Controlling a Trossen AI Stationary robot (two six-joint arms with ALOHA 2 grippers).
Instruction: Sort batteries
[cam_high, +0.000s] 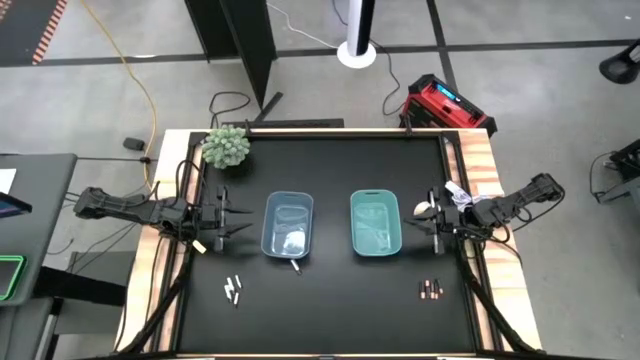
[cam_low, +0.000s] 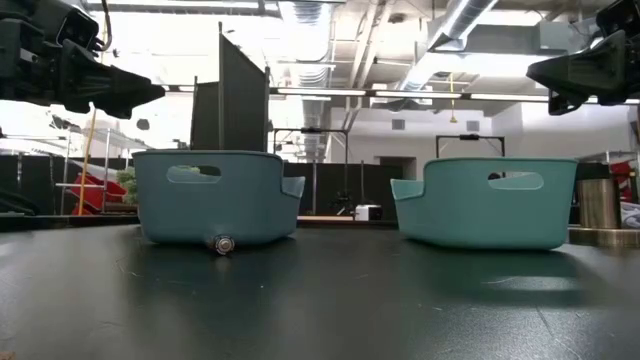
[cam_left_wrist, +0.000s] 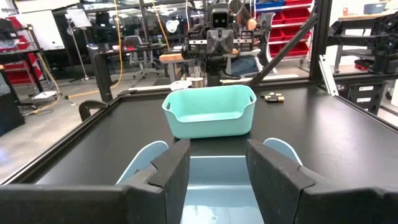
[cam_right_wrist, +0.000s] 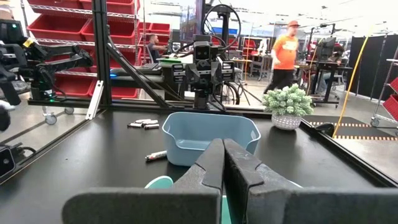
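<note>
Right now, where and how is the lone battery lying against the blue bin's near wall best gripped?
Probably across the middle of the lone battery, coming straight down from above. It lies flat on the table with one end against the blue bin, so the fingers should straddle its round sides and keep off the bin wall. The left gripper, open, is nearer.

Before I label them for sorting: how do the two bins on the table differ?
The blue bin sits on the left arm's side, the teal bin on the right arm's. A single battery lies by the blue bin's near end; nothing lies by the teal bin. Both are open-topped plastic bins of like shape and size, with handle cutouts.
</note>
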